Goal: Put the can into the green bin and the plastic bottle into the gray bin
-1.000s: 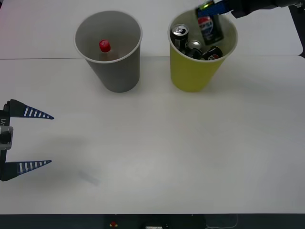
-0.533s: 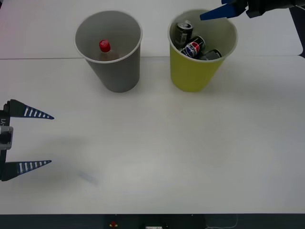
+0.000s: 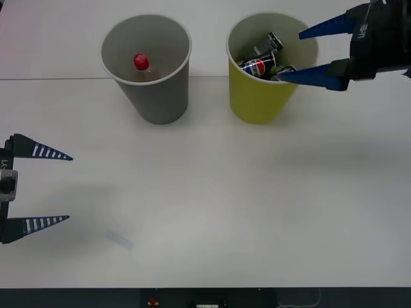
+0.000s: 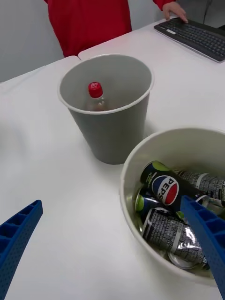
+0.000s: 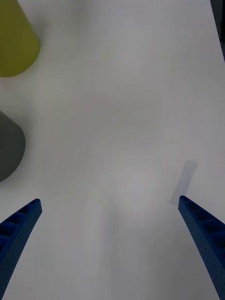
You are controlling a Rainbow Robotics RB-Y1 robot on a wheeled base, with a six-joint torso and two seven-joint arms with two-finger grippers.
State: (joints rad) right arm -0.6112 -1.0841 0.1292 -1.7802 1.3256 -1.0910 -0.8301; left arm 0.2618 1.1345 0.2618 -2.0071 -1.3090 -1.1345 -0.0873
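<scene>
While its jaws gape, the right gripper (image 3: pixel 288 52) hangs beside the green bin (image 3: pixel 257 102).

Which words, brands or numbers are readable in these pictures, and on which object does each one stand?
"PEPSI", with the round red, white and blue logo: on the can lying in the green bin.
Print on the other cans in that bin: too small to read.
Keys of the keyboard: too blurred to read.

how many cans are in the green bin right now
At least 3, all lying inside the green bin: the can with the Pepsi logo on top, a silver-patterned one under it, and another toward the far wall. More may be hidden underneath.
</scene>
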